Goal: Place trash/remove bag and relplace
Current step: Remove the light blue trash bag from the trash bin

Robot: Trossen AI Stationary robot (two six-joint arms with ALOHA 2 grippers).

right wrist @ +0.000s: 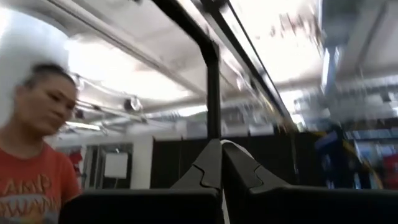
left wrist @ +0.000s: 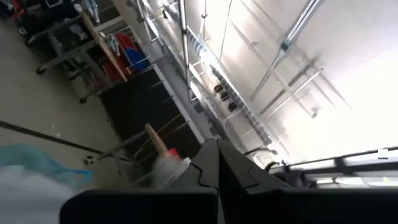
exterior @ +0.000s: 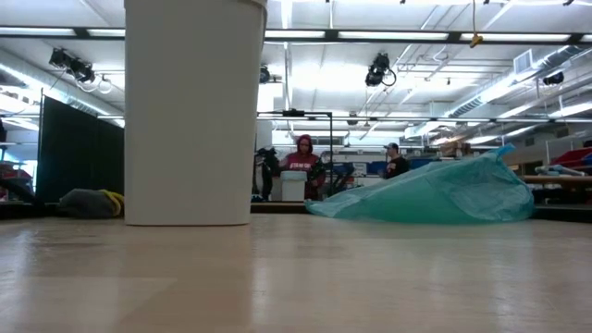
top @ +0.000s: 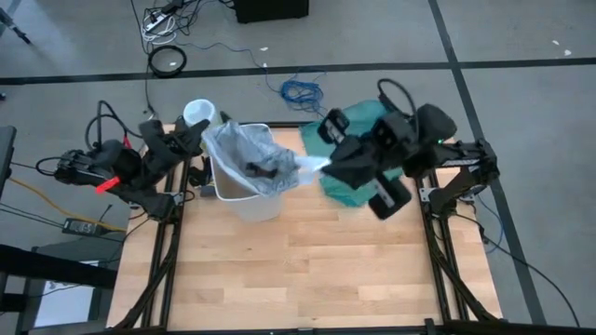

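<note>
A white bin (top: 250, 200) stands on its base at the far left of the table, and also shows in the low view (exterior: 190, 111). The pale crinkly bag (top: 244, 149) lines it, its rim above the bin's top, with dark trash (top: 262, 169) inside. My left gripper (top: 207, 140) is shut at the bag's left rim; its shut fingers show at the bottom middle of the wrist view (left wrist: 217, 158). My right gripper (top: 326, 166) is shut on the bag's right rim. Both are above the low view. My left gripper meets the bag's left rim corner (top: 216, 135) from the table's left. The gripper itself hides the place of contact, and no plastic shows between the fingers in its wrist view. My right gripper pinches the bag's right rim (top: 309, 166) between its two fingers, coming from the table's right. A thin white sliver of plastic (right wrist: 231, 148) shows at the fingertips. That rim is drawn out taut into a point away from the bin.
A teal-green plastic bag (top: 358, 140) lies crumpled on the table's far right, under the right arm, also in the low view (exterior: 435, 194). A white cup-like thing (top: 198, 113) stands beyond the bin. The near half of the wooden table (top: 307, 270) is bare. People show beyond the table.
</note>
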